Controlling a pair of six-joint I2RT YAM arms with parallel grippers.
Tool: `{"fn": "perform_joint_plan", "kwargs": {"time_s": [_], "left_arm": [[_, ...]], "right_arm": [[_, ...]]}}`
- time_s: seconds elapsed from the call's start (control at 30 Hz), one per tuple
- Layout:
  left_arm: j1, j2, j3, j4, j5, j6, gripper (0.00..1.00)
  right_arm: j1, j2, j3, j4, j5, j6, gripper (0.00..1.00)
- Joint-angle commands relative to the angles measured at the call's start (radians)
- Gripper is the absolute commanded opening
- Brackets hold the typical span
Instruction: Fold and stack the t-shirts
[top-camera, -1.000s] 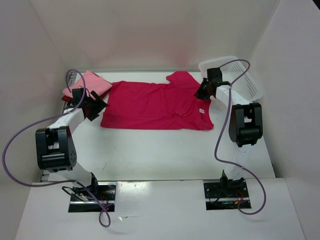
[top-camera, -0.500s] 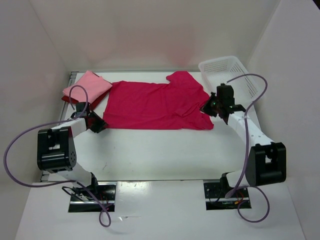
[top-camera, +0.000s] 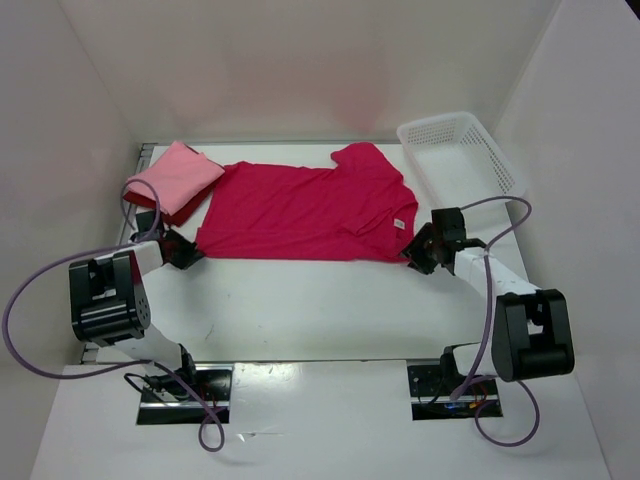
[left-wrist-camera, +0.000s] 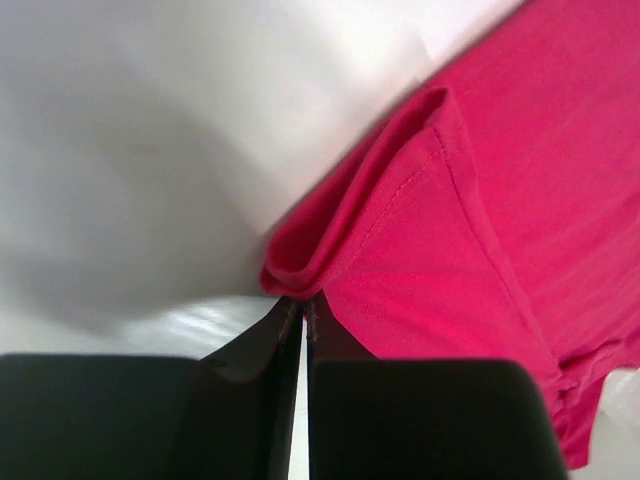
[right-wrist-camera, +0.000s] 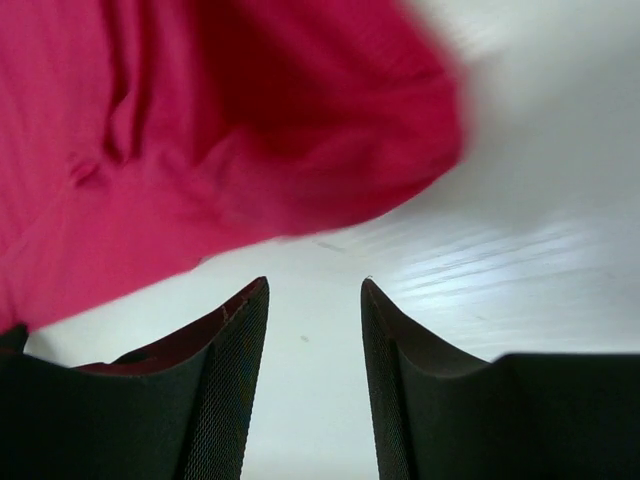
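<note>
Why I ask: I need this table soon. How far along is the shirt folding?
Done: the pink shirt lies folded on the dark red shirt. In hand: the left gripper pinches a near corner of the flat magenta shirt; the right gripper is open. Left: folding and stacking it.

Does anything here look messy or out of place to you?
Only small things. The left gripper pinches the spread shirt's near corner into a bunched fold, while the right gripper stands open, holding nothing. The folded pink shirt lies askew on a dark red one.
</note>
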Motion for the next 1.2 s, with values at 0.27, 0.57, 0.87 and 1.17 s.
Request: {"fn": "perform_joint_plan", "kwargs": {"time_s": [0.27, 0.57, 0.87, 1.17], "left_arm": [[0.082, -0.041, -0.046, -0.076, -0.013, 0.065, 0.07], [0.082, -0.074, -0.057, -0.076, 0.009, 0.075, 0.12], [0.082, -0.074, -0.057, -0.067, 0.018, 0.075, 0.13], [0.082, -0.085, -0.057, -0.058, 0.018, 0.066, 0.14]], "right_arm": [[-0.058, 0.096, 0.003, 0.064, 0.018, 0.011, 0.46], [-0.017, -0.1, 0.008, 0.053, 0.003, 0.009, 0.4], [0.002, 0.092, 0.187, -0.024, -0.072, -0.181, 0.55], [0.045, 0.198, 0.187, -0.005, -0.135, -0.2, 0.48]]}}
